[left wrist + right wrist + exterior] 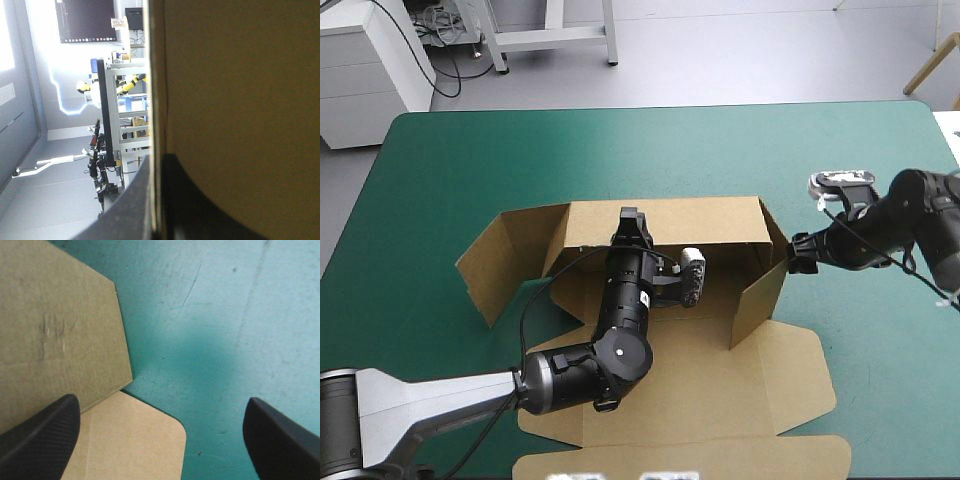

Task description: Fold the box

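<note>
The brown box (720, 390) lies half raised in the middle of the table. Its back wall (710, 220) stands upright, the right side wall (760, 290) leans up, and a left flap (510, 255) angles outward. My left gripper (631, 222) reaches over the base and is shut on the back wall's top edge. In the left wrist view the board (240, 100) runs between the left gripper (157, 160). My right gripper (798, 253) sits just outside the right wall. There the right gripper (161, 400) is open, one finger by the wall (55, 325).
The wide lid flap (680, 455) lies flat toward the near edge. Bare teal-green cover (670, 150) stretches beyond the box and to its right (225, 315). My left arm (420, 400) crosses the near left corner.
</note>
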Robot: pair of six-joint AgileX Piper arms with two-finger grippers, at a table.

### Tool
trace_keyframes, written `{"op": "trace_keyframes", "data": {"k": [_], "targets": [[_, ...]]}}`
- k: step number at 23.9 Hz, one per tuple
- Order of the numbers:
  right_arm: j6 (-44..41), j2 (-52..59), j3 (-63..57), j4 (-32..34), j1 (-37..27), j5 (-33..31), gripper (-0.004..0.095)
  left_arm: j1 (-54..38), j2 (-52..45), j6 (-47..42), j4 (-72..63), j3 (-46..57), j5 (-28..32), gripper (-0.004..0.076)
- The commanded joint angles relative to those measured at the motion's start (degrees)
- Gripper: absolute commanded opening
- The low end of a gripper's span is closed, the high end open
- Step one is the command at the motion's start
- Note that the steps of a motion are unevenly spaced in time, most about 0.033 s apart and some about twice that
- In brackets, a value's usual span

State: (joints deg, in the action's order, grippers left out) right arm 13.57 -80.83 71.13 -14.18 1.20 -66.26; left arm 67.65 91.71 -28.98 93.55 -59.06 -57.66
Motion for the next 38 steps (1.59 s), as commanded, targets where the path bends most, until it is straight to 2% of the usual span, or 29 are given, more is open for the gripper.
{"op": "trace_keyframes", "data": {"k": [1,4,7,9,12,14,16,18,20,23,25,27,28,30,31,38], "targets": [[7.96,6.65,-6.54,-8.21,-0.34,7.94,0.0801,0.28,-2.88,-0.90,4.13,-1.52,-2.70,-0.0010],[16.66,9.48,-12.15,-16.20,-0.34,13.26,0.0801,0.28,-2.88,-0.90,4.13,-1.52,-2.80,-0.0010],[24.07,10.98,-15.50,-22.48,-0.34,15.60,0.0802,0.28,-2.88,-0.90,4.13,-1.52,-2.80,-0.0010],[27.88,11.57,-16.91,-24.54,-0.34,16.16,0.0801,0.28,-2.88,-0.90,4.13,-1.52,-2.80,-0.0010],[29.26,11.92,-17.78,-24.79,0.73,17.09,0.0801,0.28,-2.88,-0.90,4.13,-1.52,-2.71,-0.0010],[29.40,12.05,-18.01,-24.18,3.12,20.79,0.0800,0.28,-2.88,-0.90,4.13,-1.52,-2.71,-0.0010],[28.96,12.05,-18.59,-23.86,7.11,25.60,0.0801,0.28,-2.88,-0.90,4.13,-1.52,-2.71,-0.0010],[24.60,12.05,-20.39,-21.32,12.27,31.80,0.0792,0.28,-2.88,-0.90,4.13,-1.52,-2.71,-0.0010],[15.03,13.33,-25.11,-15.25,18.50,43.44,0.0771,0.28,-2.88,-0.90,4.13,-1.52,-2.81,-0.0010],[7.22,15.50,-28.91,-9.62,23.04,52.50,0.0741,0.28,-2.88,-0.90,4.13,-1.52,-2.81,-0.0010],[5.41,16.14,-30.27,-8.32,24.46,55.89,0.0685,0.28,-2.88,-0.90,4.13,-1.52,-2.81,-0.0010],[5.41,16.01,-30.49,-8.32,24.69,57.39,0.0511,0.28,-2.88,-0.90,4.13,-1.52,-2.69,-0.0010],[5.54,15.90,-30.49,-8.32,24.69,58.20,0.0308,0.28,-2.88,-0.90,4.13,-1.52,-2.69,-0.0010],[5.81,15.90,-30.49,-8.32,24.69,58.33,0.0046,0.28,-2.88,-0.90,4.13,-1.52,-2.69,-0.0010],[5.94,15.90,-30.49,-8.43,24.69,58.43,-0.0014,0.28,-2.88,-0.90,4.13,-1.52,-2.38,-0.0010],[6.50,15.90,-30.49,-8.32,24.69,58.43,-0.0010,0.28,-2.88,-0.90,4.52,-1.52,-2.26,-0.0004]]}}
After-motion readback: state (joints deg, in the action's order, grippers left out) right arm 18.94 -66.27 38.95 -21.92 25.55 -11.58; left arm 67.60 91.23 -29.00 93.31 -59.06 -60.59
